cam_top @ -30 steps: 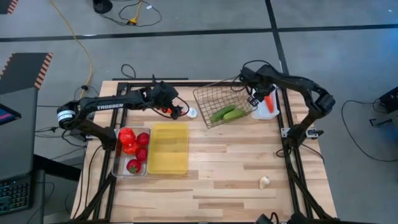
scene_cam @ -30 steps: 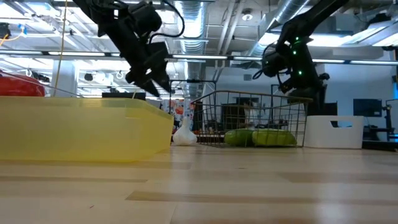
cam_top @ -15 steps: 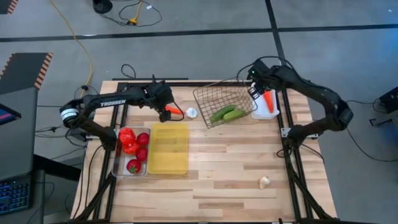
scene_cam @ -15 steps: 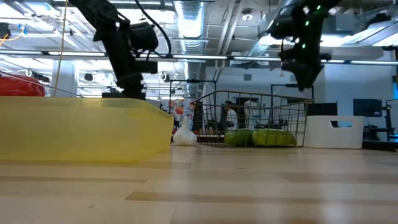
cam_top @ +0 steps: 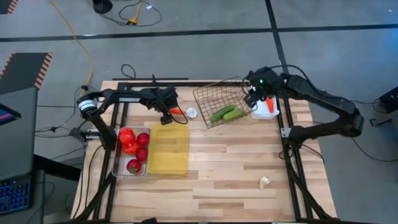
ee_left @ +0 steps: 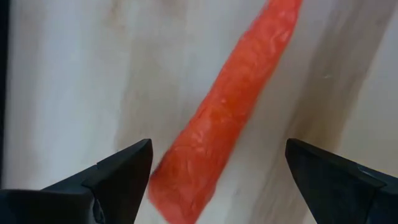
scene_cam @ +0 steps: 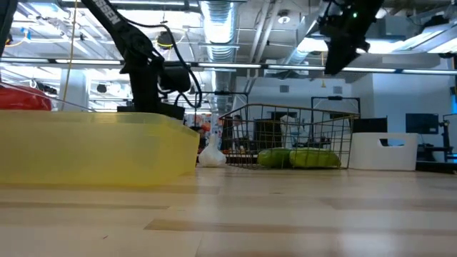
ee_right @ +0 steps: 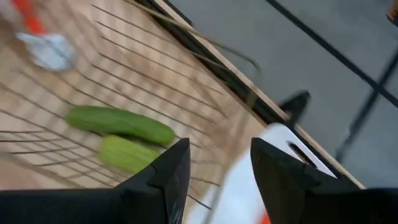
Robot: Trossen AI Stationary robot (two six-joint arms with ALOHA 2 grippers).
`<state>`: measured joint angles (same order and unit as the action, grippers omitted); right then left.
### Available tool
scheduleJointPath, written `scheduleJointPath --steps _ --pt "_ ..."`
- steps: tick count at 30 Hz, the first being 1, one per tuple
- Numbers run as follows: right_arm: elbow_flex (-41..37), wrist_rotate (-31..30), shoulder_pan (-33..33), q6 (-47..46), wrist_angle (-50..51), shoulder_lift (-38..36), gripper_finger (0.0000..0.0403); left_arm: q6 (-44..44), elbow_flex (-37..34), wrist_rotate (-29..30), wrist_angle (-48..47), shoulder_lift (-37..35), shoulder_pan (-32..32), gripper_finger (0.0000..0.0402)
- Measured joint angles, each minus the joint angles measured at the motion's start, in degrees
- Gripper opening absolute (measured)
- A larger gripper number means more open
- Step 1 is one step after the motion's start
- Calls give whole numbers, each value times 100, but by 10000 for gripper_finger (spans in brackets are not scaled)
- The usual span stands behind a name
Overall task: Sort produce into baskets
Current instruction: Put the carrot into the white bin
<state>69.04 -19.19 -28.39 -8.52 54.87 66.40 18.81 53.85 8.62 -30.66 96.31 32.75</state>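
An orange carrot (cam_top: 178, 111) lies flat on the table beyond the yellow tray (cam_top: 169, 149). My left gripper (cam_top: 168, 114) is low over it and open, with one finger on either side of the carrot's thick end (ee_left: 180, 186), apart from it. My right gripper (cam_top: 253, 99) is open and empty, high over the border between the wire basket (cam_top: 214, 96) and the white tray (cam_top: 268, 113). Two green cucumbers (cam_top: 226, 114) lie in the basket. Another carrot (cam_top: 268, 101) lies in the white tray. Red produce (cam_top: 129, 142) fills the clear bin.
A white garlic piece (cam_top: 192, 112) lies on the table between the carrot and the wire basket. Another white piece (cam_top: 265, 182) lies near the table's front right. The yellow tray holds nothing that I can see. Bare wood lies across the table's front half.
My left gripper has gone down to the table behind the yellow tray and a little toward the left edge, and now straddles the carrot. My right gripper has gone up, away from the white tray and the basket.
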Motion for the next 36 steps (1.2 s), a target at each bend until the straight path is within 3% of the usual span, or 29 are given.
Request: scheduleJointPath --steps 5,15,21,28,36 --pt "0 1 436 455 -417 17 194 -2 14 -52 36 120 4 325" --pt "0 -3 868 602 -787 408 194 -60 6 -57 20 83 4 189" --pt "0 -4 970 602 -784 647 194 -86 6 -56 11 83 4 136" --pt "0 -6 961 604 -807 808 194 -153 38 -39 -61 72 2 117" --pt "2 -12 968 602 -999 793 194 -358 729 -44 -772 72 2 120"
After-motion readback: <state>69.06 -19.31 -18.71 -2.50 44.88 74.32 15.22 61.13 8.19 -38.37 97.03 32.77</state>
